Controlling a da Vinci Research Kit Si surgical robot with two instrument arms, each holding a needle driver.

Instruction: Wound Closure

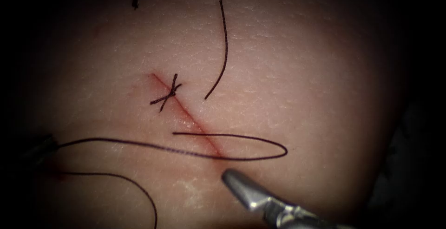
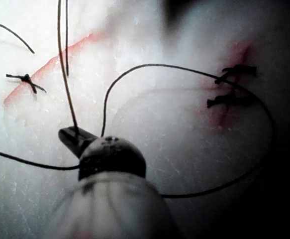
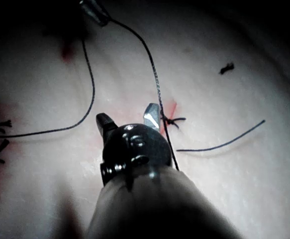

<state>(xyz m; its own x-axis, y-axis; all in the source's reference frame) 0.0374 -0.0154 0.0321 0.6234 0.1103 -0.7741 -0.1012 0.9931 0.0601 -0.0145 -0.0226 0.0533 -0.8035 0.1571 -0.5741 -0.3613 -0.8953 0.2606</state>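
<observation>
Two grippers at work. The right gripper is nearest, its jaws spread apart and holding nothing; its tip hovers just short of the near end of the cut.

Just ahead of that tip a long loop of thread lies across the cut's near end, rounding off on the right side of the cut. One strand ends in a short tail just left of the cut. The other runs well off to the left, into the left gripper. That gripper is closed on the thread close to the tissue. Whether this loop passes through the tissue or only lies on it, I cannot tell. Where the needle is, I cannot tell either.

Farther along the cut from the right gripper sits one knotted stitch, tails trimmed short, near the far end of the cut. Beyond it and to the right lies a loose cut length of thread. Farthest off is a tiny scrap of thread.

Judgement: one stitch done at the far end. The stretch between the knot and the right gripper is red and unstitched, so most of the closing is left.
</observation>
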